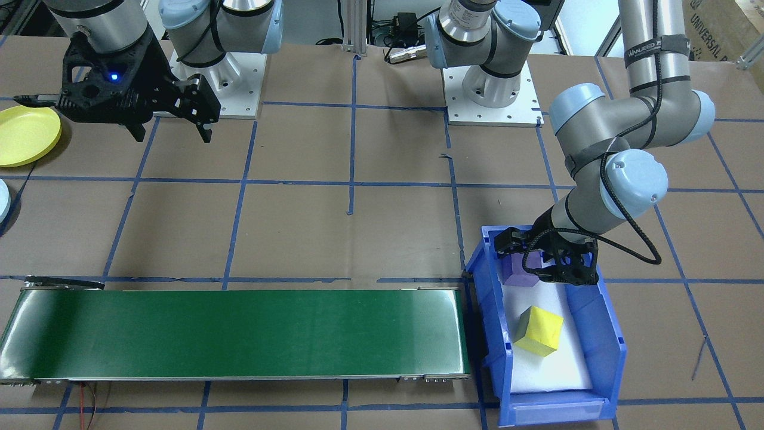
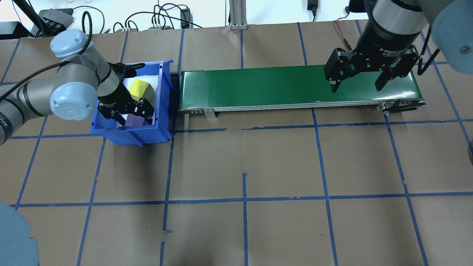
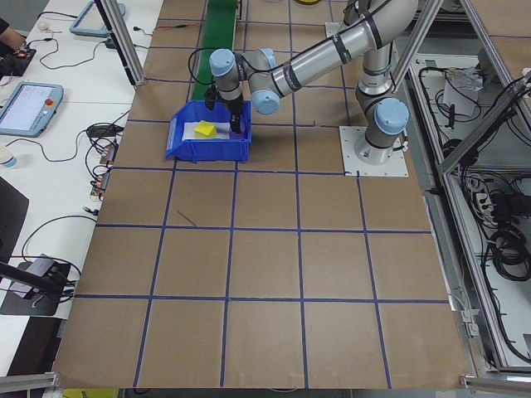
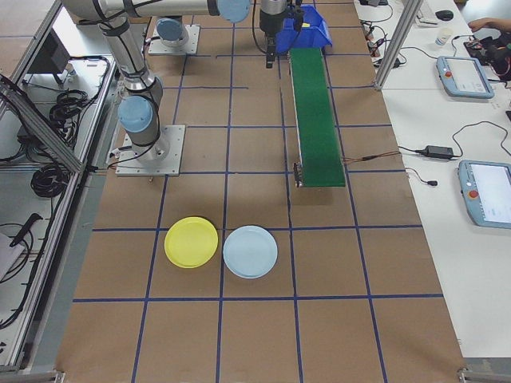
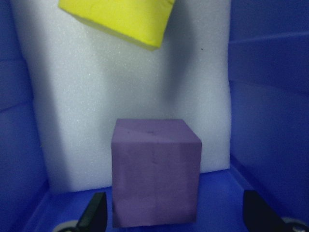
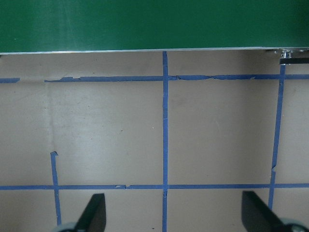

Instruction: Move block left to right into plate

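Note:
A purple block [image 5: 155, 176] sits on white foam at the near end of the blue bin [image 2: 129, 135], with a yellow block [image 2: 138, 89] lying further in. My left gripper [image 5: 176, 220] is lowered into the bin and open, one finger on each side of the purple block [image 1: 516, 272]; gaps show on both sides. My right gripper [image 2: 356, 88] hangs open and empty above the table by the conveyor's right end. The yellow plate [image 1: 24, 134] lies on the table on the robot's right, also seen in the exterior right view [image 4: 192, 242].
A green conveyor belt [image 2: 295, 85] runs from the bin toward the right side. A light blue plate [image 4: 250, 251] lies beside the yellow one. Blue tape lines cross the brown table. Both arm bases [image 1: 492, 89] stand at the table's back edge.

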Available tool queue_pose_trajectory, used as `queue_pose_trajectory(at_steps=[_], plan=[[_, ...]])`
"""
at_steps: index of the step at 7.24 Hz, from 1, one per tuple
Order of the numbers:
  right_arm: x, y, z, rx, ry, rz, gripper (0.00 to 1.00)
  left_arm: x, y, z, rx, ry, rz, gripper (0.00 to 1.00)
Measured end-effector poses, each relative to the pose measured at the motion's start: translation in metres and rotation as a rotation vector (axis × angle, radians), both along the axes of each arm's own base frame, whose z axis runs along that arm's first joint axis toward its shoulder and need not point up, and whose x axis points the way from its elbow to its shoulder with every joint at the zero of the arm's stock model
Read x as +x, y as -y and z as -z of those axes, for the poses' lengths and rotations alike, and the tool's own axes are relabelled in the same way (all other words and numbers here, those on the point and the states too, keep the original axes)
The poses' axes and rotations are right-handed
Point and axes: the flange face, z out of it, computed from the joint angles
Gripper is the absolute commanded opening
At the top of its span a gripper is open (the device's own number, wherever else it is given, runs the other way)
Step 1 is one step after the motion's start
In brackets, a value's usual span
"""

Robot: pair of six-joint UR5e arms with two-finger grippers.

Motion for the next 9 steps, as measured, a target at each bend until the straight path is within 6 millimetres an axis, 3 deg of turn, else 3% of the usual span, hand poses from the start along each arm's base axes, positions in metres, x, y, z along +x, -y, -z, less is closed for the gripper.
queue_pose_trajectory(at_steps=[2, 4, 5, 9], plan=[[0.000, 0.000, 0.000, 0.000, 0.000, 0.000, 1.00, 0.001, 0.004, 0.014, 0.009, 0.000, 0.000, 0.33], [0.000, 0.000, 0.000, 0.000, 0.000, 0.000, 1.00, 0.005, 0.007, 0.002, -0.018, 0.031, 0.006, 0.31], [0.000, 0.000, 0.000, 0.000, 0.000, 0.000, 1.00, 0.008, 0.009, -0.015, -0.046, 0.066, 0.009, 0.31], [0.000, 0.000, 0.000, 0.000, 0.000, 0.000, 1.00, -0.003, 0.001, -0.138, -0.228, 0.120, 0.013, 0.32]])
